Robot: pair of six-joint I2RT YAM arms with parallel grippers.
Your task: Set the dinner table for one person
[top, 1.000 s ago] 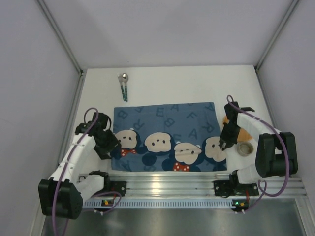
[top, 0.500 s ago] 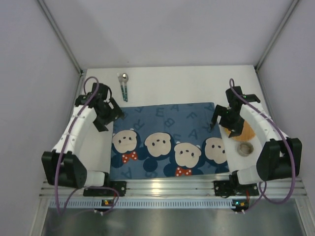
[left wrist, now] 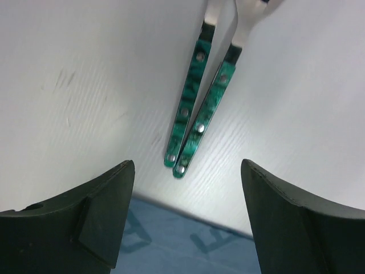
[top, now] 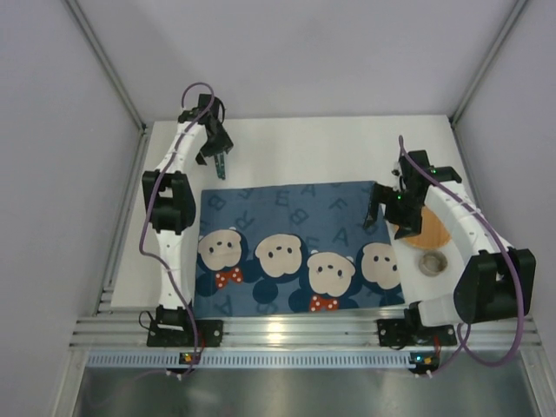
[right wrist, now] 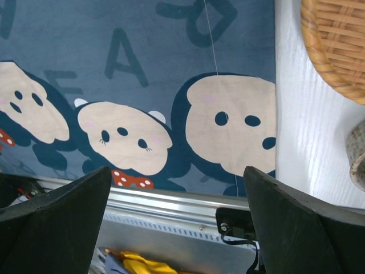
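The dinner table (top: 330, 148) is a white top with a blue mouse-print placemat (top: 295, 248) spread flat on it. Two green-handled pieces of cutlery (left wrist: 197, 111) lie side by side on the white top just beyond the mat's far edge; their heads are cut off in the left wrist view. My left gripper (top: 217, 155) hovers over those handles (top: 221, 168), open (left wrist: 187, 165), holding nothing. My right gripper (top: 382, 213) hangs open over the mat's right edge (right wrist: 177, 171), also holding nothing.
A woven wicker plate (top: 432, 228) and a small grey cup (top: 432, 261) sit on the table right of the mat, seen also as the plate (right wrist: 336, 45) and cup (right wrist: 358, 154). A ribbed aluminium rail (top: 295, 328) runs along the near edge. Grey walls enclose three sides.
Both grippers opened and left the mat's near corners. The left arm swung out to the far cutlery. The right gripper rose toward the mat's far right edge.
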